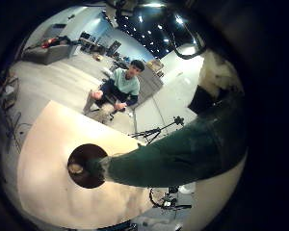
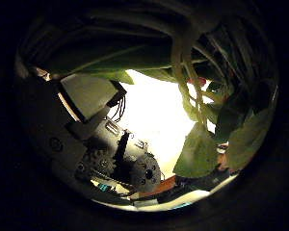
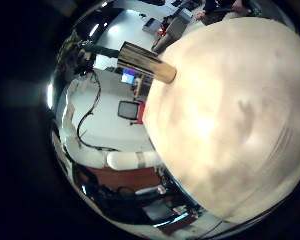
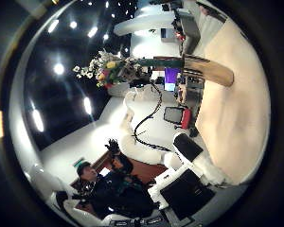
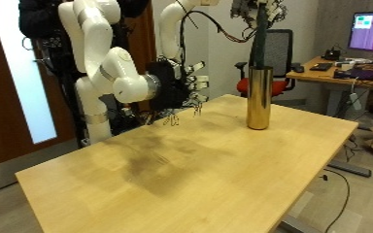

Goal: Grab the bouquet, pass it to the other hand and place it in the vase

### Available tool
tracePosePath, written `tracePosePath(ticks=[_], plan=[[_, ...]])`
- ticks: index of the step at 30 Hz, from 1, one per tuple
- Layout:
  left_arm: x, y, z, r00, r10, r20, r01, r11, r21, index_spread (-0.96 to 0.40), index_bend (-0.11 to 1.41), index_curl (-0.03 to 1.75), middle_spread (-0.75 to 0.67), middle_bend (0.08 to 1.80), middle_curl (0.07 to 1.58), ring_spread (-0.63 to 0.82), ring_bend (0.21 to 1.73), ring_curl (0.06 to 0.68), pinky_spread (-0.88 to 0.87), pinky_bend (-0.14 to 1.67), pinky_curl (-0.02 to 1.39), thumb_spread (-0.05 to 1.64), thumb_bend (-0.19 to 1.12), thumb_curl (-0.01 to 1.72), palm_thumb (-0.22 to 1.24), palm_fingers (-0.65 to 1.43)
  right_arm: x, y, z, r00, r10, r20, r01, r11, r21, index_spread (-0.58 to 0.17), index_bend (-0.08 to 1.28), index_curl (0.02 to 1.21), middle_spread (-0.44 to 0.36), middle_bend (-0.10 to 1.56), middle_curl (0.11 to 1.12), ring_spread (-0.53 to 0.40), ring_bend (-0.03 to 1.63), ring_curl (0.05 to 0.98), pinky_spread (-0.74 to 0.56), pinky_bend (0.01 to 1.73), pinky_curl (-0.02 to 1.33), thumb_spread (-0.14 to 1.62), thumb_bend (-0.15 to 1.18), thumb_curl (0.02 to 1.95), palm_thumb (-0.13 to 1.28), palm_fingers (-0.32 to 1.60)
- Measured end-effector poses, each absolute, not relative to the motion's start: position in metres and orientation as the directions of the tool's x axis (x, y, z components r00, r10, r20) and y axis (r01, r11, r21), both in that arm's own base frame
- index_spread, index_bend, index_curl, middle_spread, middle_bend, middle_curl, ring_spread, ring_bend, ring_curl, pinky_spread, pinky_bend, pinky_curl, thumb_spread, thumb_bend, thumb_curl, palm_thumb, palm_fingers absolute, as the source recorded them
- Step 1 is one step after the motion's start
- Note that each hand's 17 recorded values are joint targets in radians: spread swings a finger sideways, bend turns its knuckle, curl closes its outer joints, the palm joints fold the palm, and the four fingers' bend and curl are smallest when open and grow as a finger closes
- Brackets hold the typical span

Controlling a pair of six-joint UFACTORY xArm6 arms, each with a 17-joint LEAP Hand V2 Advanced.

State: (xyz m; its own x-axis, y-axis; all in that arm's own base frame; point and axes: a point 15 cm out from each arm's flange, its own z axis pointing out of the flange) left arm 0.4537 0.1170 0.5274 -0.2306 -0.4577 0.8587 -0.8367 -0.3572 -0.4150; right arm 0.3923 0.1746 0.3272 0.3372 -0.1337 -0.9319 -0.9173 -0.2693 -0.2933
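In the outside view a tall gold vase (image 5: 257, 95) stands on the wooden table (image 5: 174, 175). The left little finger side palm view looks down the stems (image 1: 173, 154) into the vase's dark opening (image 1: 85, 159). Leaves and stems (image 2: 197, 144) fill the left thumb side palm view. My right hand (image 5: 177, 95) hangs open and empty over the table, away from the vase. The right thumb side palm view shows the vase (image 4: 204, 66) and the flowers (image 4: 109, 68).
The vase (image 3: 148, 62) stands near the table's far edge (image 3: 230, 110) in the right little finger side palm view. Behind the table are an office chair (image 5: 280, 49) and a desk with a monitor (image 5: 370, 31). A dark patch (image 5: 148, 160) marks the tabletop.
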Motion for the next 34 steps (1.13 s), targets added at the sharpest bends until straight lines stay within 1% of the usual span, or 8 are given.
tracePosePath(ticks=[3, 4, 5, 7, 10, 15, 22, 34], plan=[[0.457, 0.123, 0.505, -0.177, -0.494, 0.851, -0.856, -0.350, -0.381, -0.42, 0.10, 1.49, -0.56, 0.95, 1.12, -0.46, 1.32, 0.567, -0.61, 1.21, 0.72, 0.66, -0.07, 0.69, 0.65, 0.54, 0.392, 0.176, 0.327, 0.338, -0.133, -0.932, -0.916, -0.272, -0.293, -0.478, 0.18, 0.30, -0.005, 0.17, 0.24, 0.184, 0.28, 0.268, 0.39, 0.42, 0.32, 0.97, -0.02, 0.50, 0.87, 0.00], [0.457, 0.124, 0.499, -0.162, -0.503, 0.849, -0.861, -0.349, -0.371, -0.38, 0.14, 1.42, -0.49, 0.81, 1.07, -0.37, 1.17, 0.543, -0.55, 1.06, 0.69, 0.76, -0.08, 0.62, 0.56, 0.14, 0.392, 0.176, 0.327, 0.338, -0.133, -0.932, -0.916, -0.272, -0.293, -0.478, 0.18, 0.30, -0.007, 0.17, 0.24, 0.184, 0.28, 0.268, 0.39, 0.42, 0.32, 0.97, -0.02, 0.50, 0.87, 0.00], [0.458, 0.126, 0.491, -0.145, -0.508, 0.849, -0.869, -0.346, -0.355, -0.32, 0.17, 1.34, -0.39, 0.67, 0.99, -0.24, 1.08, 0.488, -0.41, 0.88, 0.64, 0.80, -0.07, 0.57, 0.51, -0.07, 0.392, 0.176, 0.327, 0.338, -0.133, -0.932, -0.916, -0.272, -0.293, -0.478, 0.19, 0.30, -0.014, 0.16, 0.24, 0.184, 0.28, 0.268, 0.39, 0.42, 0.32, 0.97, -0.02, 0.50, 0.87, 0.00], [0.462, 0.126, 0.478, -0.122, -0.508, 0.853, -0.881, -0.339, -0.328, -0.23, 0.16, 1.25, -0.24, 0.53, 0.91, -0.09, 0.99, 0.432, -0.22, 0.73, 0.58, 0.82, -0.06, 0.52, 0.46, -0.16, 0.392, 0.176, 0.327, 0.337, -0.133, -0.932, -0.917, -0.271, -0.292, -0.479, 0.19, 0.30, -0.018, 0.16, 0.24, 0.184, 0.28, 0.268, 0.39, 0.42, 0.32, 0.97, -0.02, 0.50, 0.87, 0.00], [0.465, 0.130, 0.474, -0.113, -0.506, 0.855, -0.882, -0.344, -0.321, 0.10, 0.07, 0.92, 0.29, 0.21, 0.66, 0.33, 0.78, 0.309, 0.32, 0.54, 0.44, 0.81, -0.05, 0.42, 0.36, -0.24, 0.392, 0.175, 0.327, 0.337, -0.132, -0.932, -0.917, -0.270, -0.293, -0.483, 0.19, 0.31, -0.017, 0.16, 0.24, 0.184, 0.27, 0.268, 0.39, 0.42, 0.32, 0.97, -0.02, 0.50, 0.87, 0.00], [0.459, 0.146, 0.470, -0.077, -0.516, 0.853, -0.884, -0.361, -0.298, 0.27, 0.07, 0.59, 0.54, 0.14, 0.47, 0.53, 0.64, 0.240, 0.54, 0.42, 0.35, 0.77, -0.05, 0.37, 0.30, -0.26, 0.390, 0.175, 0.330, 0.338, -0.126, -0.933, -0.915, -0.274, -0.295, -0.484, 0.19, 0.31, -0.005, 0.16, 0.24, 0.184, 0.27, 0.269, 0.39, 0.41, 0.32, 0.97, -0.02, 0.50, 0.87, 0.01], [0.433, 0.178, 0.463, 0.003, -0.538, 0.843, -0.884, -0.396, -0.249, 0.27, 0.09, 0.31, 0.63, 0.14, 0.28, 0.66, 0.50, 0.187, 0.66, 0.34, 0.31, 0.73, -0.05, 0.34, 0.23, -0.22, 0.389, 0.177, 0.330, 0.337, -0.121, -0.934, -0.914, -0.279, -0.293, -0.489, 0.19, 0.32, -0.010, 0.16, 0.23, 0.185, 0.27, 0.265, 0.39, 0.40, 0.31, 0.97, -0.02, 0.50, 0.87, 0.02], [0.368, 0.187, 0.458, 0.060, -0.529, 0.847, -0.872, -0.440, -0.213, 0.24, 0.12, 0.14, 0.63, 0.15, 0.14, 0.71, 0.41, 0.176, 0.68, 0.30, 0.30, 0.72, -0.04, 0.34, 0.21, -0.17, 0.385, 0.185, 0.330, 0.351, -0.110, -0.930, -0.904, -0.299, -0.306, -0.494, 0.20, 0.33, -0.004, 0.16, 0.23, 0.184, 0.25, 0.264, 0.39, 0.38, 0.31, 0.97, -0.02, 0.50, 0.87, 0.04]])
